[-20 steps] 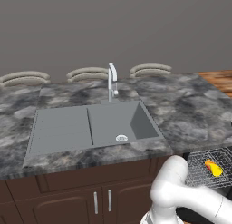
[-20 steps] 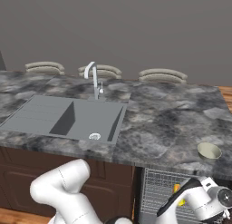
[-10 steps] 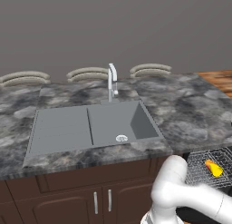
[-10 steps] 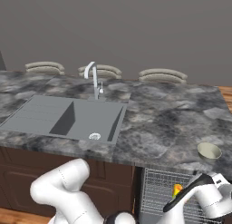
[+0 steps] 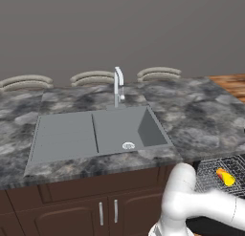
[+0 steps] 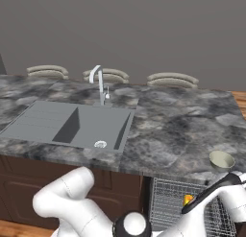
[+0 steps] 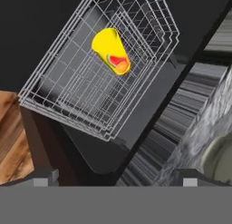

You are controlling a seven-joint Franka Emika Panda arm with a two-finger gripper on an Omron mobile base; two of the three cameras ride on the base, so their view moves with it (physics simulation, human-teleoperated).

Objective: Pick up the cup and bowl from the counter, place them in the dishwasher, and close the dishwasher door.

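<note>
A yellow cup (image 7: 111, 51) lies on its side in the pulled-out dishwasher rack (image 7: 81, 105). The bowl (image 6: 221, 159) sits at the counter (image 6: 178, 130) edge, partly cut off in the hand view. Gripper jaws spread wide, empty.

In the right base view, the white forearm with its dark wrist joint (image 6: 211, 195) has swung upward, toward 1 o'clock. A second ago its end sat low at the bottom right corner, in front of the pull-out grey wire rack (image 6: 168, 202). Now it reaches up close to the pale round bowl (image 6: 222, 159) on the dark marbled desk (image 6: 178, 130), and only a small part of the yellow-and-orange cup (image 6: 188, 200) shows in the rack.
</note>
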